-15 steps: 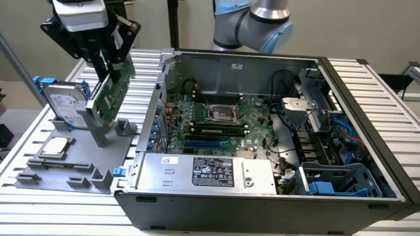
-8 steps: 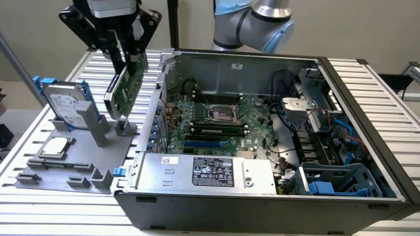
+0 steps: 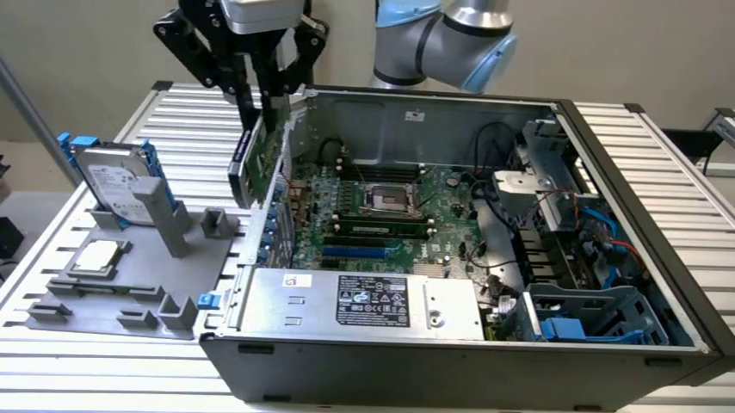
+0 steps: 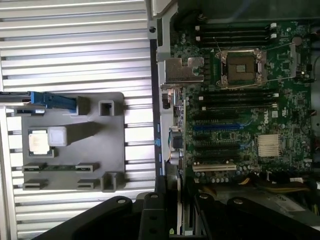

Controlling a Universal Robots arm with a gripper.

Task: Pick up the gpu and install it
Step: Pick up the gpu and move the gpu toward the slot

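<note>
While claw (image 3: 262,105) pinches gpu (image 3: 255,163) upper left, I judge carry-to-case step (seating needs edge squared over blue slot (image 3: 356,253)).

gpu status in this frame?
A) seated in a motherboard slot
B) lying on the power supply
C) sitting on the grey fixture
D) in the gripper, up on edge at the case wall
D: the gripper is clamped on the gpu, which hangs on edge, by the wall of the case on the exterior view's left.

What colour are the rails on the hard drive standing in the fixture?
Blue rails; exterior view shows them best.
</note>
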